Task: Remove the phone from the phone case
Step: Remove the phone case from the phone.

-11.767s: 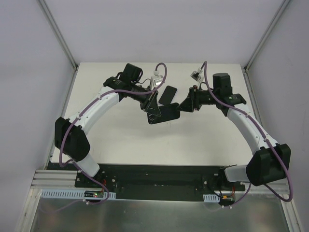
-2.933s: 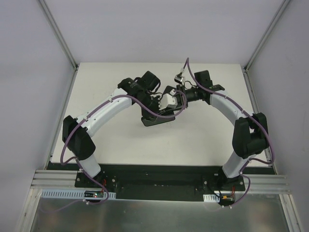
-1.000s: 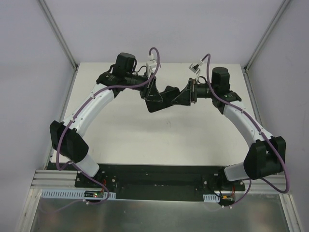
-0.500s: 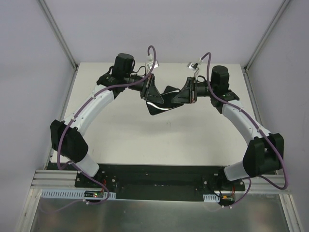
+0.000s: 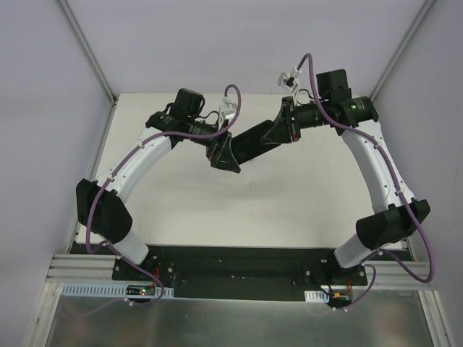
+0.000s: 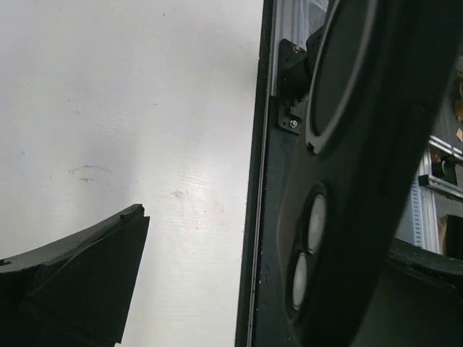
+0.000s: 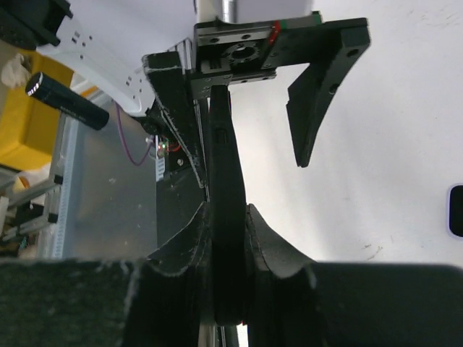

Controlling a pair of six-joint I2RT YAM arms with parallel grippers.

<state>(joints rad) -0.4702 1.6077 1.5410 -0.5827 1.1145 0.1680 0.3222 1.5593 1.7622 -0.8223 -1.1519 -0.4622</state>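
My right gripper [image 5: 278,132] [image 7: 228,217] is shut on one end of the black phone case [image 5: 253,143] and holds it in the air over the far middle of the table. In the right wrist view the case [image 7: 226,144] stands edge-on, thin and slightly bowed. My left gripper [image 5: 225,153] [image 6: 253,289] is open, and the case's other end stands between its fingers [image 7: 318,108]. The left wrist view shows the case's back [image 6: 347,144] with two pale oval camera openings. A dark rounded slab [image 7: 456,210], perhaps the phone, lies on the table. Whether anything sits inside the case does not show.
The white table [image 5: 181,210] is bounded by angled aluminium posts and white walls at the back. A black base rail [image 5: 246,273] runs along the near edge between the two arm bases.
My left gripper has opened and let go of the case. My right gripper has shut on the case's other end and raised it a little.
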